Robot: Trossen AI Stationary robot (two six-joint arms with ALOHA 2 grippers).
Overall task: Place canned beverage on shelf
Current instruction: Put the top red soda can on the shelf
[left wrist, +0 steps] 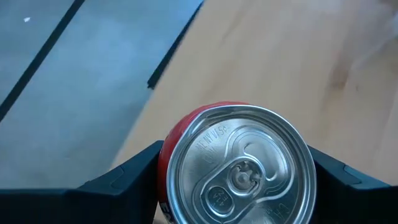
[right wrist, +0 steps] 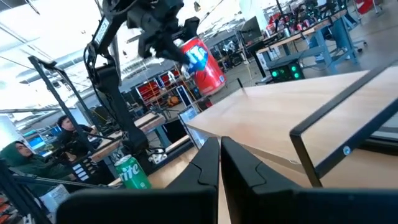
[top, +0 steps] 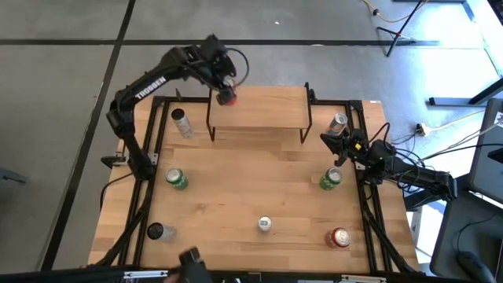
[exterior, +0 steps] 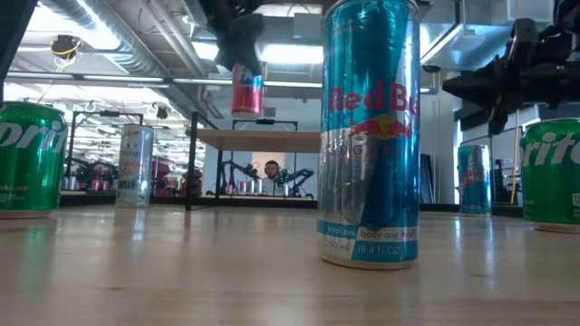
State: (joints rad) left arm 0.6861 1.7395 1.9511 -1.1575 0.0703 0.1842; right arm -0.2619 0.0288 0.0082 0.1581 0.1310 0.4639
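Left wrist view: the fingers [left wrist: 134, 171] are clamping a red can [left wrist: 239, 165] from both sides, its silver lid and pull tab facing the camera, with the pale wood of the shelf [left wrist: 298, 56] lying beneath it and bare floor beyond the shelf's edge. Judged from this, the can is being carried but is not yet set down. In the low view the can [exterior: 246, 89] is hanging clear above the shelf [exterior: 263, 139], with open air showing between its base and the wooden top; the high view is placing it over the shelf's [top: 263, 106] far left corner. The remaining work appears to be lowering the can onto the top, opening the fingers and pulling back. No can is standing on the shelf as yet; several other cans are standing about the tabletop [top: 251, 181], among them a tall blue one [exterior: 370, 136] close to the low camera.

The left gripper [top: 225, 88] is pointing steeply downward, its arm reaching from the tabletop's left edge and folding over toward the shelf. The right gripper [top: 336, 143] is waiting raised beside the shelf's right end, fingers [right wrist: 239, 165] pressed together with nothing between them, facing the shelf [right wrist: 292, 106].
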